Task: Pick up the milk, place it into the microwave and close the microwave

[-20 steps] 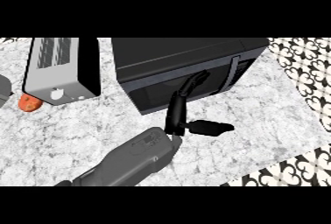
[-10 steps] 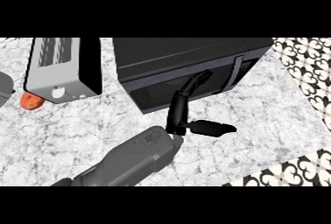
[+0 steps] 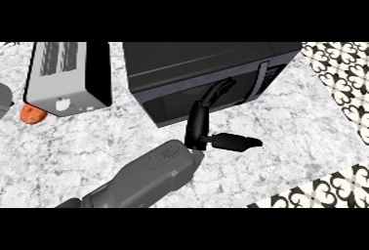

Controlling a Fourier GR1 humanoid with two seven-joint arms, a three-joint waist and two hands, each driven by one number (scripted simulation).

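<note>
One hand (image 3: 198,128) presses its straight fingers (image 3: 216,93) against the microwave (image 3: 209,73) door, thumb spread, holding nothing, evidently shutting it.

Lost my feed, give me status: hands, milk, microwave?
One hand in view, fingers straight against the microwave door, which looks shut. Other hand out of view. Milk not visible. Toaster off to the side, clear of the door.
</note>
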